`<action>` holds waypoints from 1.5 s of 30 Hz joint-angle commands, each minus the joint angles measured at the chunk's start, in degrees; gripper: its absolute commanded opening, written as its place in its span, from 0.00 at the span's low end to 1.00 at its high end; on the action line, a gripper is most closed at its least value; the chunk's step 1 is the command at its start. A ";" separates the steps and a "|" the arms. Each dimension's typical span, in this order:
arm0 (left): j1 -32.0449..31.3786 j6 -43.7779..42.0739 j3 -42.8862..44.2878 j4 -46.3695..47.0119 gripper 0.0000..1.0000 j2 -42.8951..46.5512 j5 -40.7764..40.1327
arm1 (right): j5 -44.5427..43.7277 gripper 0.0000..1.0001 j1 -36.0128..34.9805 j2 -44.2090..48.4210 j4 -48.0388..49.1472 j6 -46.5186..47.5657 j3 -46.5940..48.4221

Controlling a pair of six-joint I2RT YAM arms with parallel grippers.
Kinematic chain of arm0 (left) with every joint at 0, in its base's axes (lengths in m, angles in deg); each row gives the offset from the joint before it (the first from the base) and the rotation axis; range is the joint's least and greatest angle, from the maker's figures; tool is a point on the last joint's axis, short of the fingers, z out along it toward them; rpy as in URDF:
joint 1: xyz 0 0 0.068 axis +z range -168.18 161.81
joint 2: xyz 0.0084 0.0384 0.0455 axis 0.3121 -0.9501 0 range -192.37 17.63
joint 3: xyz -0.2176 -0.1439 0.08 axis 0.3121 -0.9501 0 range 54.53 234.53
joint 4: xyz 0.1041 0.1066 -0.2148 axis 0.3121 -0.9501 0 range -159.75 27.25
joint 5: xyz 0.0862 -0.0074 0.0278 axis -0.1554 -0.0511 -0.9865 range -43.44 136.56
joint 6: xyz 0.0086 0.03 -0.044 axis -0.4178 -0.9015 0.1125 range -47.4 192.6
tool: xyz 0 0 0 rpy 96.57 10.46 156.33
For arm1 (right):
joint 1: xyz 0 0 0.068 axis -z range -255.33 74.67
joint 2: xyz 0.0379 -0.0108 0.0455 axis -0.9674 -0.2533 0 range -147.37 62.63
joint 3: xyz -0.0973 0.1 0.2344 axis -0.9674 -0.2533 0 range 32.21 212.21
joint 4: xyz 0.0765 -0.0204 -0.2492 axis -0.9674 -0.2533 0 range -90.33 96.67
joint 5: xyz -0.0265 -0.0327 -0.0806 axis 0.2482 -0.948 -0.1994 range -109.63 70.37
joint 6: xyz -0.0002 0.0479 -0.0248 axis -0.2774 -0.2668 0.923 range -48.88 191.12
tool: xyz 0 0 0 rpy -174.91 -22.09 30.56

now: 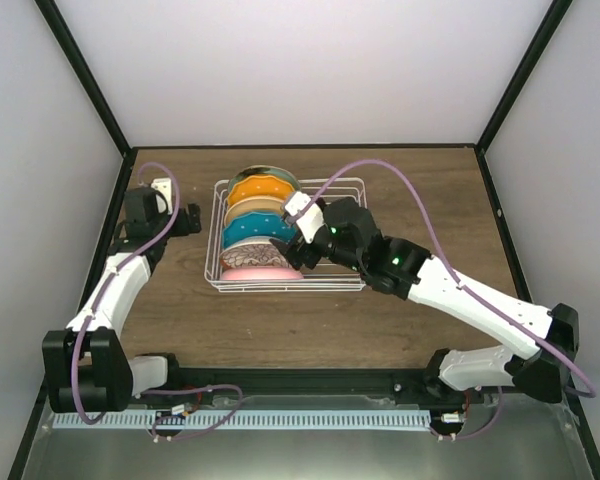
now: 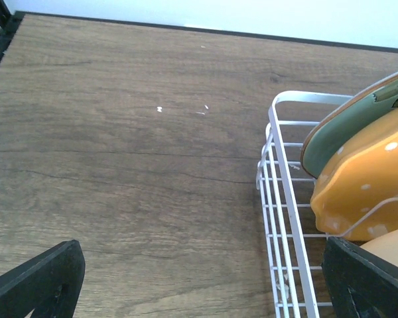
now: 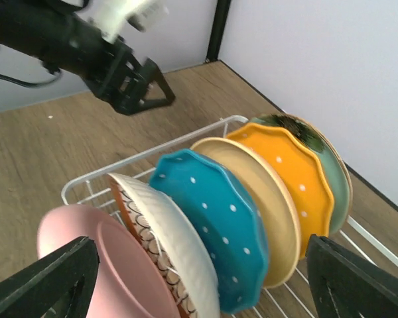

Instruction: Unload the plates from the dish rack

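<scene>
The white wire dish rack (image 1: pixel 330 190) holds a row of six upright plates, front to back: pink (image 1: pixel 258 272), brown-patterned white (image 1: pixel 252 256), dotted teal (image 1: pixel 252 232), pale yellow (image 1: pixel 250 211), dotted orange (image 1: pixel 258 188), sage green (image 1: pixel 272 172). My right gripper (image 1: pixel 298 246) is open and empty, over the rack's front half. In the right wrist view its jaws stand wide (image 3: pixel 202 281), spanning the pink (image 3: pixel 99 265), white (image 3: pixel 169 238) and teal (image 3: pixel 215 225) plates. My left gripper (image 1: pixel 185 222) is open and empty just left of the rack.
Brown wooden table (image 1: pixel 180 310) with black frame posts at the back corners and white walls around. The left arm (image 3: pixel 66 40) shows beyond the rack in the right wrist view. Purple cables loop over both arms.
</scene>
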 commanded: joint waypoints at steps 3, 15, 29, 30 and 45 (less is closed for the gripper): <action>0.32 -0.20 0.52 1.84 1.00 -1.83 3.53 | -4.03 0.85 -6.31 1.10 1.98 2.89 -2.88; 0.29 -0.88 0.39 3.31 1.00 -3.89 5.08 | -0.30 0.64 -8.86 -4.06 5.07 14.50 -2.43; 0.28 1.20 -1.41 7.33 1.00 -3.99 5.72 | 2.56 0.64 -10.16 -13.06 -1.73 18.67 1.99; 0.32 1.37 -1.61 7.56 1.00 -3.94 5.80 | 2.66 0.64 -10.24 -13.39 -1.90 18.67 2.08; 0.33 3.06 -2.82 9.10 1.00 -3.00 7.09 | 2.22 0.57 -10.38 -14.76 -1.99 20.25 0.48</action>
